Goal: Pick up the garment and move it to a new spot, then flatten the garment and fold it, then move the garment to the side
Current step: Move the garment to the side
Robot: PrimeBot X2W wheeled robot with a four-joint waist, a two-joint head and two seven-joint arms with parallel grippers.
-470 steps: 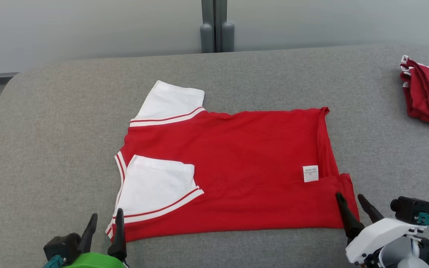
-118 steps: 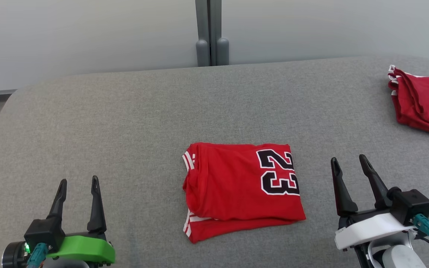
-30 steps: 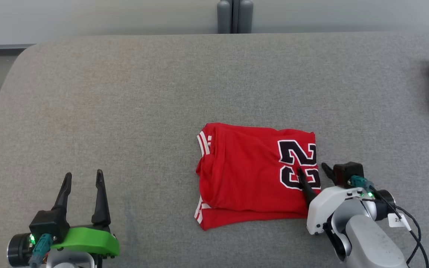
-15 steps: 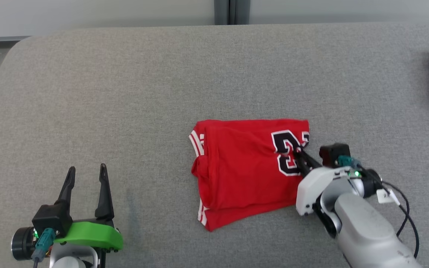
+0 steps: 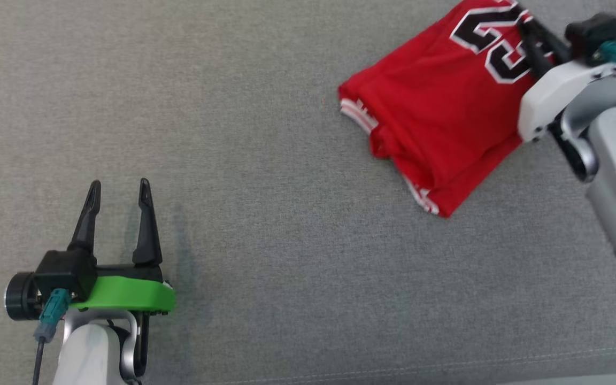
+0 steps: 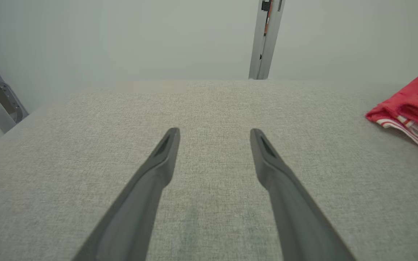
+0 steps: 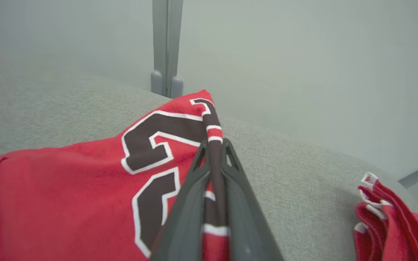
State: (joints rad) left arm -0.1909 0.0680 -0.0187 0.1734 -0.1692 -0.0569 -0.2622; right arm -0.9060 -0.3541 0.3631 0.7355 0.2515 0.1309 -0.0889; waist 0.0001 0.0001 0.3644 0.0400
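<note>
Counter: a grey fabric-covered counter (image 5: 265, 224) under a pale wall, with a grey post (image 7: 166, 47) standing out beyond the right fingertips
Garment: and there it is, the red garment (image 5: 447, 107), folded into a bundle with the black number showing on top; its numbered edge is raised between the right fingers, and the striped end trails behind them and looks to rest on the counter
Right fingers: the right fingers (image 7: 199, 174) are pressed together on that numbered edge, and a ridge of cloth stands up between them right to the tips
Left fingers: the left fingers (image 6: 269, 170) are spread apart with nothing between them, low over bare counter; the garment's striped end lies well off to their right
Red pile: a second red pile (image 7: 386, 217) with white trim sits on the counter just off to the right of the right fingers, apart from the garment
Step in hand: the folding looks done, so I call this the last leg, carrying the bundle to the side
Next move: it calls for taking the bundle on towards the pile, setting it flat, then parting the right fingers and drawing them back level
Watch for: only one edge is pinched, so the dragging layers could slide open
</note>
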